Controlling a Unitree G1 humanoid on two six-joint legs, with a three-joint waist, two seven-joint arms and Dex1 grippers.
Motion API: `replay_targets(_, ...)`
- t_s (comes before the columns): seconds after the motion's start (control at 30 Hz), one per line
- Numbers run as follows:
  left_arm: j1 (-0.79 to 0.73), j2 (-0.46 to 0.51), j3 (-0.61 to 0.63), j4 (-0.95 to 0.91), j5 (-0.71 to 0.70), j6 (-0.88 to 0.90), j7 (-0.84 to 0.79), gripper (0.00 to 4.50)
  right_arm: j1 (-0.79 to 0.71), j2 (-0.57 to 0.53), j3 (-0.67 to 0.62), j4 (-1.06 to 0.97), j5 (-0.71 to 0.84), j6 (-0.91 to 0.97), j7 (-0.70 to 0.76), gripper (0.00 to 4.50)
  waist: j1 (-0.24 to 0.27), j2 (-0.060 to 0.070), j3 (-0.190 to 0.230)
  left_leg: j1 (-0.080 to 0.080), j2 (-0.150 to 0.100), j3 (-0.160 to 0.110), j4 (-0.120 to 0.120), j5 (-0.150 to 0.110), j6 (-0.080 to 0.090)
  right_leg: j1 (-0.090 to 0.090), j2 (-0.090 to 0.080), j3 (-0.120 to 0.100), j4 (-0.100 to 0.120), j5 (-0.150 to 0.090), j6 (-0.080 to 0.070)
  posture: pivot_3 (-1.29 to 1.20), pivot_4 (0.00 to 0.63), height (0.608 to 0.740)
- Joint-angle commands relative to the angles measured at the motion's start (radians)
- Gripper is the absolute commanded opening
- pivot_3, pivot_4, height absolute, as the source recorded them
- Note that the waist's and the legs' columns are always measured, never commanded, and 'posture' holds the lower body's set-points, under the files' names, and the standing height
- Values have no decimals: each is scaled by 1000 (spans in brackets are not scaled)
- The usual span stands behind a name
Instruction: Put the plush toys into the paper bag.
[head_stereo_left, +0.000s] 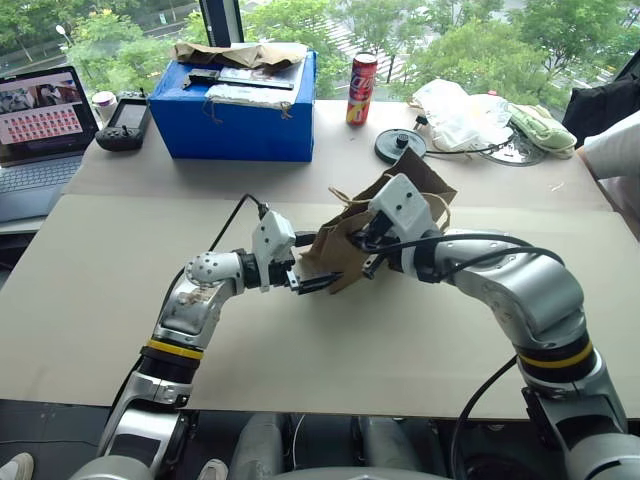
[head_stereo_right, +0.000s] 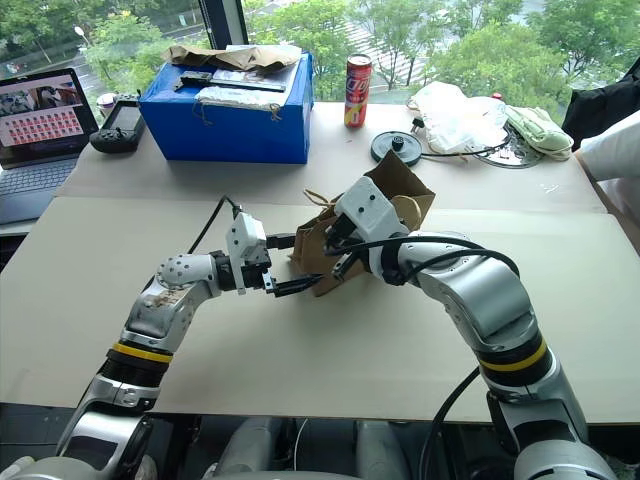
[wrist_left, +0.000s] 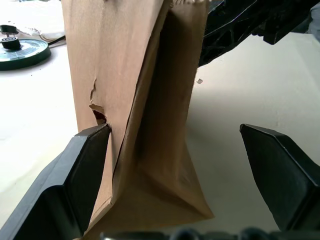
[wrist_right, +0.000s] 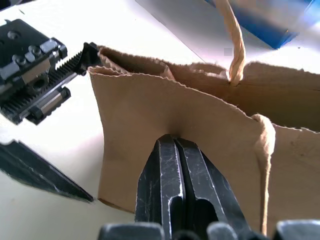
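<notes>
Along the far edge of the table (head_stereo_left: 120, 330) stand one blue box (head_stereo_left: 240, 110) with crumpled brown paper (head_stereo_left: 240, 52) on top, one red can (head_stereo_left: 361, 88), one dark round disc (head_stereo_left: 400, 146), a heap of white plastic (head_stereo_left: 455, 115) and a pale green cloth (head_stereo_left: 543, 128). One laptop (head_stereo_left: 40, 125) and one black controller (head_stereo_left: 124, 122) sit at the far left corner. All are well apart from the arms.

One paper bag (head_stereo_left: 345, 240) is at the table's middle, tilted, its long axis running from its base near the left claw (head_stereo_left: 312, 283) up and away to the right. The mouth with its twine handles (wrist_right: 235, 42) faces the right arm. The right claw (wrist_right: 182, 165) is clenched on the bag's paper wall. The left claw stands released, its fingers (wrist_left: 85, 165) straddling the bag's lower end, one finger touching the torn paper.
</notes>
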Motion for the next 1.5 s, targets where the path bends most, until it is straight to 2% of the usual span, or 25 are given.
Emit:
replay_targets(0.03, -17, -39, 22, 24, 46, -66, 100, 4464, -25, 12, -11, -16, -12, 9, -8, 15, 1, 0, 0, 0, 0, 0, 0, 0, 0, 0, 0, 0, 0, 0, 0, 0, 150, 739)
replay_targets(0.3, 3, -111, 34, 25, 46, -101, 186, 4464, -23, 28, -18, -20, -18, 20, -7, 15, 1, 0, 0, 0, 0, 0, 0, 0, 0, 0, 0, 0, 0, 0, 0, 0, 150, 739)
replay_targets(0.37, 2, -122, 35, 30, 46, -108, 195, 3943, -23, 30, -19, -21, -18, 25, -8, 0, 1, 0, 0, 0, 0, 0, 0, 0, 0, 0, 0, 0, 0, 0, 0, 0, 150, 739)
replay_targets(0.4, 2, -125, 35, 31, 45, -112, 197, 3847, -24, 31, -20, -20, -18, 27, -8, 0, 1, 0, 0, 0, 0, 0, 0, 0, 0, 0, 0, 0, 0, 0, 0, 0, 150, 739)
replay_targets(0.73, 2, -132, 33, 39, 53, -129, 197, 140, -24, 30, -38, -40, -5, 53, 0, 0, 1, 0, 0, 0, 0, 0, 0, 0, 0, 0, 0, 0, 0, 0, 0, 0, 150, 739)
replay_targets(1.1, -4, -148, 35, 61, 62, -165, 213, 58, -14, -13, -84, -89, 32, 88, 39, 0, 1, 0, 0, 0, 0, 0, 0, 0, 0, 0, 0, 0, 0, 0, 0, 0, 150, 739)
replay_targets(1.3, -8, -149, 40, 79, 56, -183, 201, 58, 29, -95, -196, -162, 120, 54, 148, 0, 3, 0, 0, 0, 0, -1, 0, 0, 0, 0, 0, 0, 0, 0, 0, 0, 150, 739)
replay_targets(1.5, -14, -95, 85, 87, 14, -186, 139, 58, 151, -249, -404, -166, 229, -73, 347, 0, 6, 0, 0, 0, 0, -1, 0, -1, 1, 2, -1, -1, -2, 0, 0, 0, 150, 739)
